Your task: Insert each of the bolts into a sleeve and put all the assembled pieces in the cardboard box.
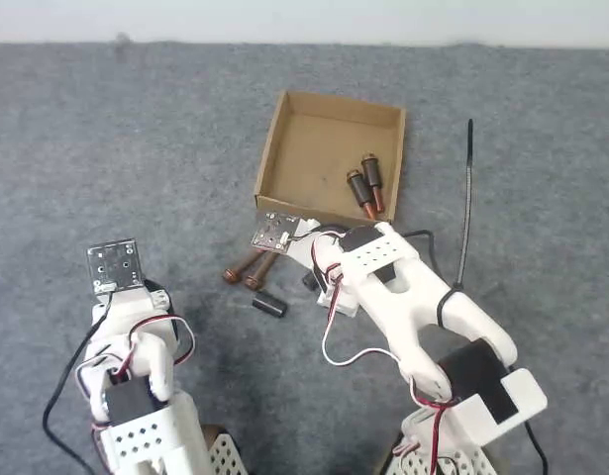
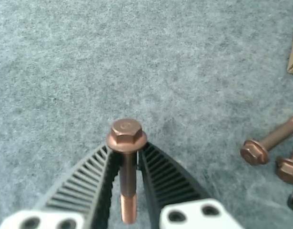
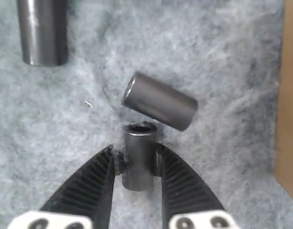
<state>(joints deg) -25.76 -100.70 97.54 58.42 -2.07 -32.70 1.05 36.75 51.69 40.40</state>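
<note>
My left gripper (image 2: 127,149) is shut on a copper bolt (image 2: 127,181), whose hex head pokes out past the fingertips. It hovers over the carpet, left of two loose bolts (image 1: 250,268). My right gripper (image 3: 137,156) is closing on a dark sleeve (image 3: 138,164), standing upright just in front of the cardboard box (image 1: 284,134). A second sleeve (image 3: 159,101) lies touching the upright sleeve's far end. A third sleeve (image 3: 43,31) lies farther off. Two assembled pieces (image 1: 365,187) rest inside the box.
Grey carpet (image 1: 136,148) covers the whole table. A black cable tie (image 1: 467,198) around my right arm sticks up to the right of the box. One loose sleeve (image 1: 269,305) lies between the two arms. Open carpet stretches to the left and behind.
</note>
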